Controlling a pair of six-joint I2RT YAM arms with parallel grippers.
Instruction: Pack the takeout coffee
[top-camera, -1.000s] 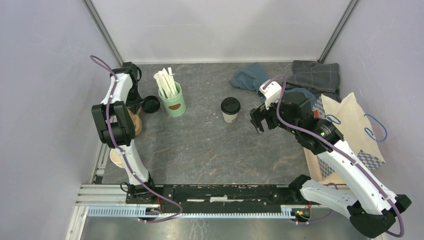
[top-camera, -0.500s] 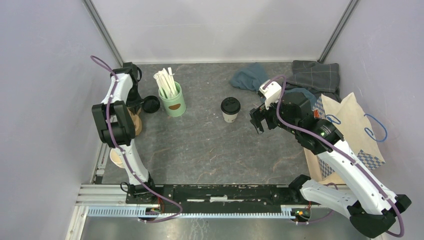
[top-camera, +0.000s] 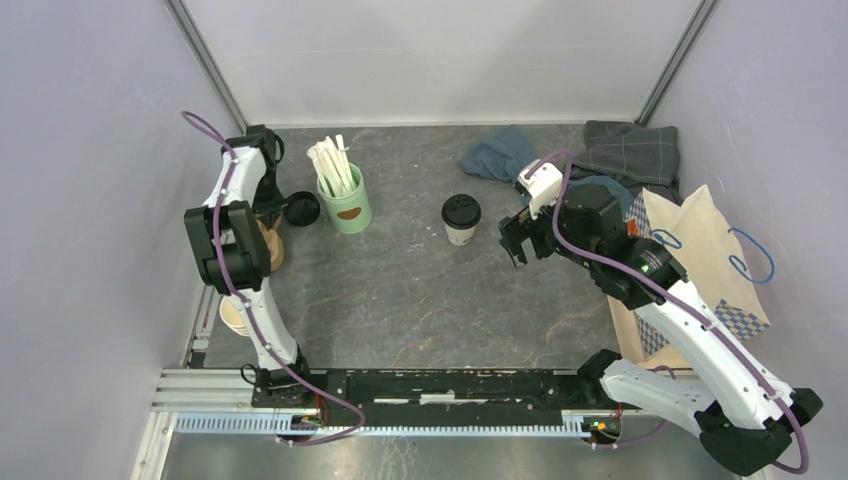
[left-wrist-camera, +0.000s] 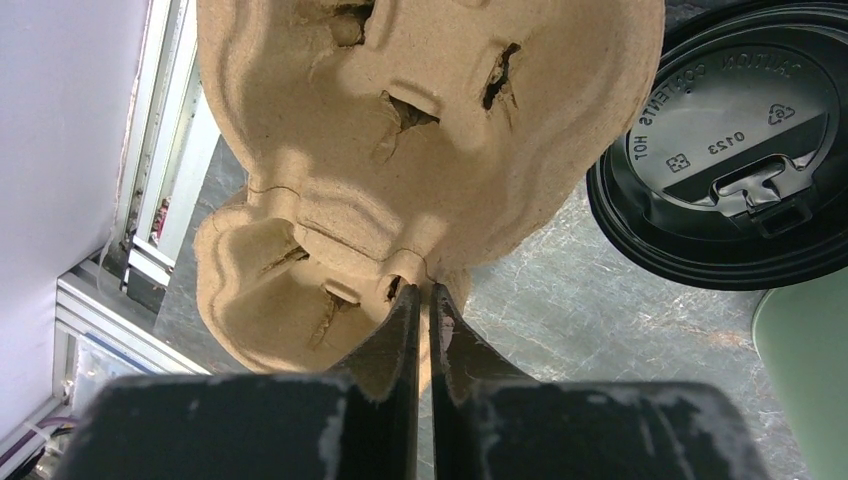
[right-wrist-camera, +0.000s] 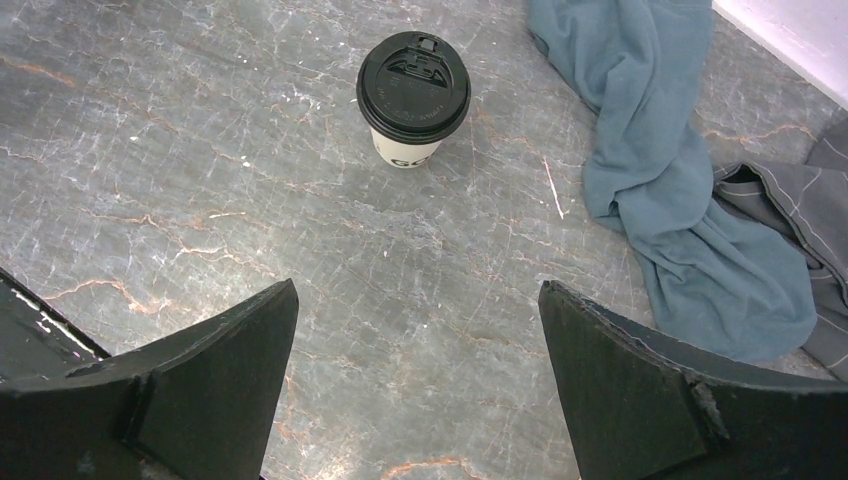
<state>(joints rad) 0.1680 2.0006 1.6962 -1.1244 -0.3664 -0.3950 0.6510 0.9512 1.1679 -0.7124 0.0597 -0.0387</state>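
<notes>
Clamping tighter on pulp carrier (left-wrist-camera: 400, 150), left tool (left-wrist-camera: 424, 294); right tool (right-wrist-camera: 417, 290) still apart near coffee (right-wrist-camera: 413, 85)

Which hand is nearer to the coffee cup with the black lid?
Right. The right hand is open beside the cup, on its right, not touching it. The left hand is far away at the left edge of the table, shut on a cardboard cup tray.

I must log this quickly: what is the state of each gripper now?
Left gripper: closed at the edge of the cardboard cup tray; whether it pinches it cannot be told.
Right gripper: open, empty, coffee cup ahead.
</notes>
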